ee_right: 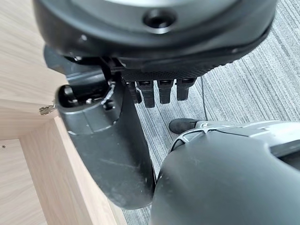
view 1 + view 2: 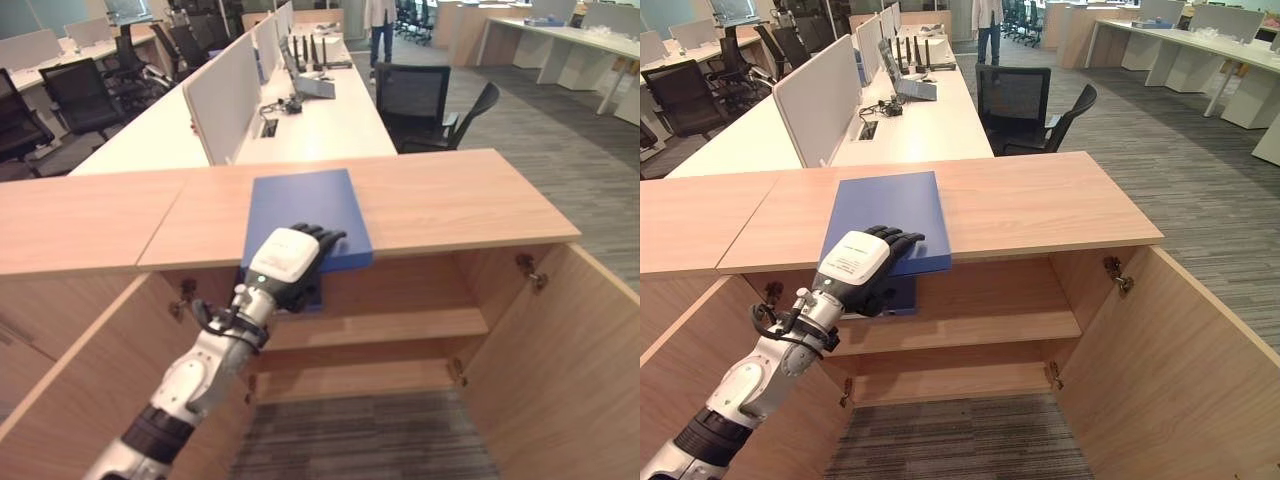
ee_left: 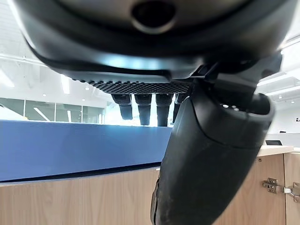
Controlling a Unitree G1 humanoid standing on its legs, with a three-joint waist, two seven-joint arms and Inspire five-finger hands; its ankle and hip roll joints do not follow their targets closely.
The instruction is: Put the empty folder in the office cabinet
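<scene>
A blue folder lies on the wooden cabinet top, its near edge overhanging the open front. My left hand is at that edge: the fingers lie over the folder and the thumb is held open below, not yet pinching it. A strip of blue shows under the hand. Below, another blue folder lies on the cabinet's shelf. My right hand hangs low beside a wooden cabinet panel, above the carpet, fingers relaxed and holding nothing.
Both cabinet doors stand open, one at the left and one at the right. Behind the cabinet run white desks with dividers and a black office chair. A person stands far back.
</scene>
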